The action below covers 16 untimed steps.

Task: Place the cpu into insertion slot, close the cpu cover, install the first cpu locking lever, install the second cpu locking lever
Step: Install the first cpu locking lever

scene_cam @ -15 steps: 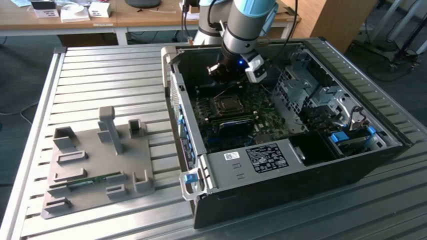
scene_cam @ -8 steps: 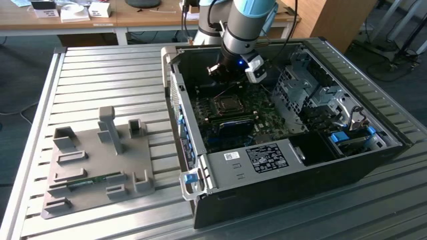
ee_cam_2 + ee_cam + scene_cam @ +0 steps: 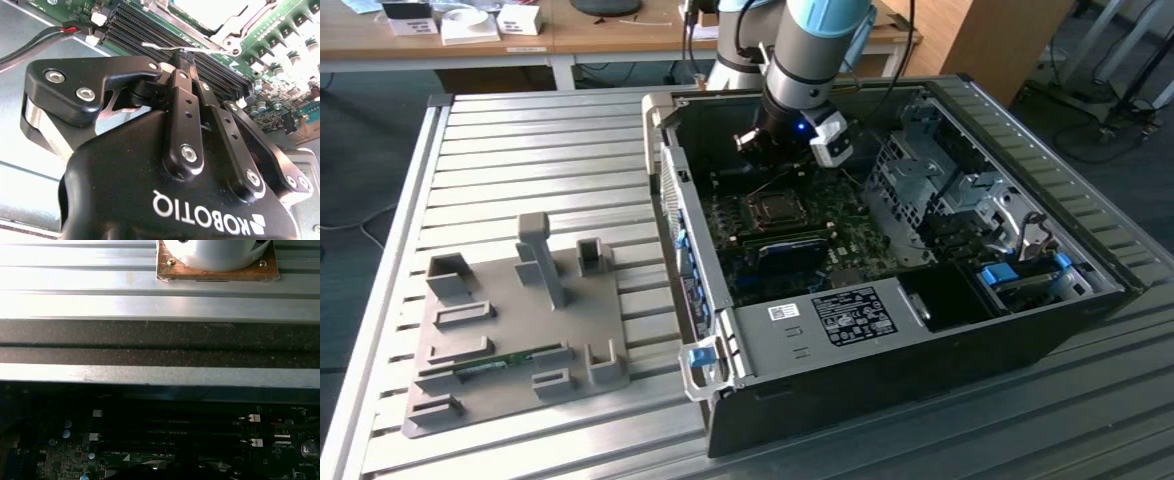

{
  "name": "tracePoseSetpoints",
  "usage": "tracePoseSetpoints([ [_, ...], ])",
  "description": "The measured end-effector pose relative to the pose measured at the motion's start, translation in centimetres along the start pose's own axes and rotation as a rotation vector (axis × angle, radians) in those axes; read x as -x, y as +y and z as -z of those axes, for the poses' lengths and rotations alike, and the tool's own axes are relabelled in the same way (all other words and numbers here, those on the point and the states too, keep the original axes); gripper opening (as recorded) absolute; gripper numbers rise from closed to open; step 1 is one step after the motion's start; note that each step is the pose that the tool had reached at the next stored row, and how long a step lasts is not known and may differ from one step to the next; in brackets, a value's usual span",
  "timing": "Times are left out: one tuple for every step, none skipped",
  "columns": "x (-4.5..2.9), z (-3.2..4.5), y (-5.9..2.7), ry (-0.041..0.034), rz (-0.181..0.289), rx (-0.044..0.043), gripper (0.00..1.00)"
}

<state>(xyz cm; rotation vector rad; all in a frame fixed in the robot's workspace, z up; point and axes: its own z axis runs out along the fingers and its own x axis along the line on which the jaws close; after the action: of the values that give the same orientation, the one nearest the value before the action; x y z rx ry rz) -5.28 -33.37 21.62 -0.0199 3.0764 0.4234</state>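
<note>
Pinching tool point(image 3: 184, 56) on locking lever point(image 3: 156, 46)

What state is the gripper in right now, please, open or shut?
Shut: in the second wrist view the gripper has its fingers together, pinching the thin locking lever.

The second wrist view's edge cuts off the cpu cover point(image 3: 235, 27), and the end effector point(image 3: 183, 54) hides the motherboard point(image 3: 280, 60) behind it. The insertion slot point(image 3: 778, 210), mid-frame in the exterior view, is too small to tell.
</note>
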Motion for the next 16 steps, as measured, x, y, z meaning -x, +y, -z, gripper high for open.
tracePoseSetpoints([
  [0.0, -0.01, -0.01, -0.0001, 0.0, 0.0001, 0.11],
  [0.0, -0.02, -0.01, -0.0002, 0.0, 0.0003, 0.11],
  [0.0, -0.01, -0.03, -0.0002, 0.0, 0.0002, 0.11],
  [0.0, 0.0, -0.07, -0.0001, 0.0, 0.0002, 0.11],
  [0.0, 0.01, -0.11, -0.0001, 0.0, 0.0002, 0.11],
  [0.0, 0.03, -0.16, 0.0, 0.0, 0.0002, 0.11],
  [0.0, 0.05, -0.23, -0.0001, 0.0, 0.0002, 0.11],
  [0.0, 0.06, -0.29, -0.0001, 0.0, 0.0002, 0.11],
  [0.0, 0.08, -0.33, 0.0, 0.0, 0.0001, 0.11],
  [-0.01, 0.09, -0.37, 0.0, 0.0, 0.0001, 0.11],
  [-0.01, 0.09, -0.38, -0.0001, 0.0, 0.0002, 0.11],
  [-0.01, 0.08, -0.38, 0.0, 0.0, 0.0, 0.11],
  [-0.01, 0.06, -0.39, -0.0001, 0.0, 0.0002, 0.11],
  [-0.01, 0.04, -0.4, 0.0, 0.0, 0.0001, 0.11],
  [0.0, 0.02, -0.38, -0.0001, 0.0, 0.0001, 0.11],
  [0.0, 0.01, -0.34, -0.0001, 0.0, 0.0001, 0.11],
])
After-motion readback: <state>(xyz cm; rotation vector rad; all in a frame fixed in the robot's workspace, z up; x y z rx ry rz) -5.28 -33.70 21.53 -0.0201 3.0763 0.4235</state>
